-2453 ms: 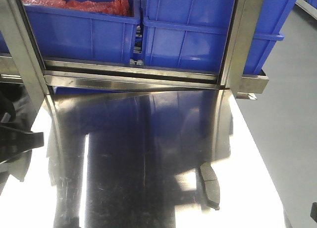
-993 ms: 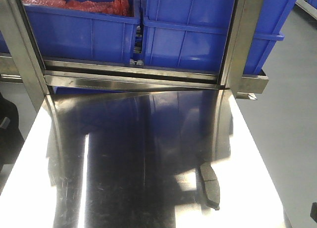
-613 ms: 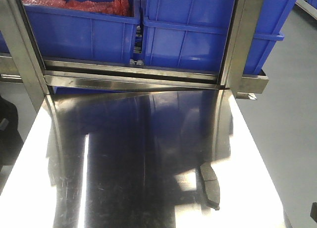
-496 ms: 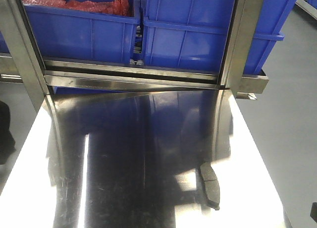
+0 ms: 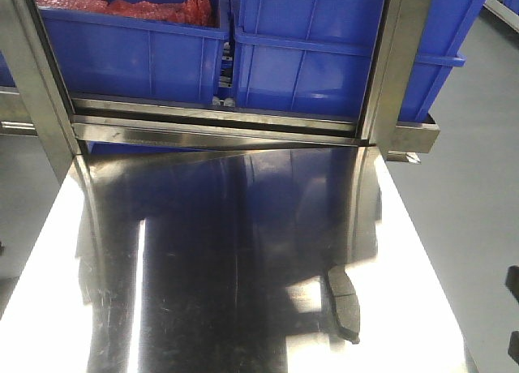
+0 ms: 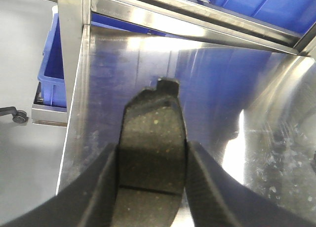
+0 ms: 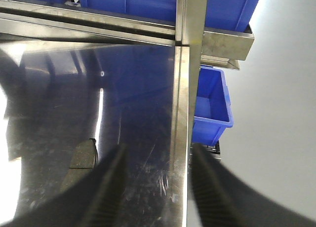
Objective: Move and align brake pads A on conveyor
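Left gripper (image 6: 152, 147): its black ribbed fingers (image 6: 98, 187) pinched a dark grey, curved, speckled brake pad (image 6: 150, 133) by its long edges, above the table's left side.
Left wrist view alone: showed this held pad with its thin groove across, plus a blue plastic crate (image 6: 49, 64) and a black caster wheel (image 6: 19, 117) on the floor beyond the table's left edge.
Front view alone: showed blue plastic bins (image 5: 308, 49) on the steel rack behind the table, the left one holding red crinkled contents (image 5: 154, 8).
Second dark grey brake pad (image 5: 343, 302): lay flat on the table near its front right; from the right wrist it (image 7: 83, 155) sat just left of the fingers.
Right gripper (image 7: 159, 146): jaws spread with nothing between them, straddling the table's right edge.
Right wrist view alone: showed another blue open bin (image 7: 210, 103) below that edge.
Surface: shiny stainless steel table (image 5: 203, 251), scratched, mirroring the blue bins.
Room: smooth grey floor (image 5: 470, 195).
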